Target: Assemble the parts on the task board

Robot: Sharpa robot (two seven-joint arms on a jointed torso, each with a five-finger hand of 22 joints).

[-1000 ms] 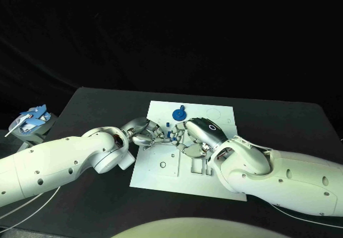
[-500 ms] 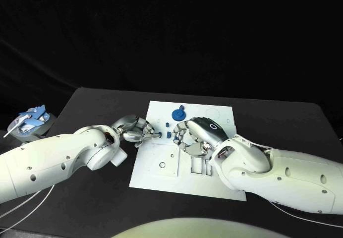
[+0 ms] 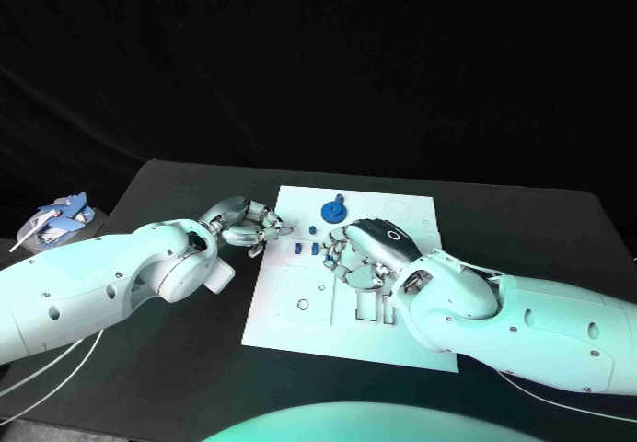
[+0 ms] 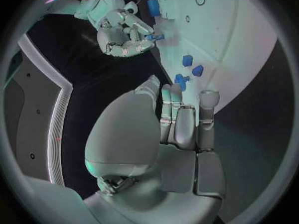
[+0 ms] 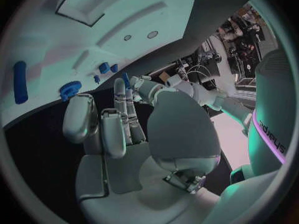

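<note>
**Q:** What is the setting?

**A:** A black table against a dark backdrop. The white task board lies at its centre. A small holder of spare items stands well apart, by the table's left edge.

**Q:** Where are the parts?

**A:** A round blue gear lies near the board's far edge. A cluster of small blue pieces lies on the board nearer the robot than the gear, in the gap between the two hands.

**Q:** How are the hands placed?

**A:** The left hand is at the board's left edge and holds nothing. In its wrist view its fingers lie loosely side by side and point toward the cluster, which lies just ahead of them. The right hand hangs over the board's middle. In the left wrist view its fingertips meet one small blue piece. Whether they pinch it or only touch it cannot be told.

**Q:** Which relation governs the coming move?

**A:** Probably the line from the blue piece at the right hand's fingertips to its place on the board. The right hand is the nearer to the pieces, almost above them. The pieces are too short and too small for a long axis to be read.
</note>
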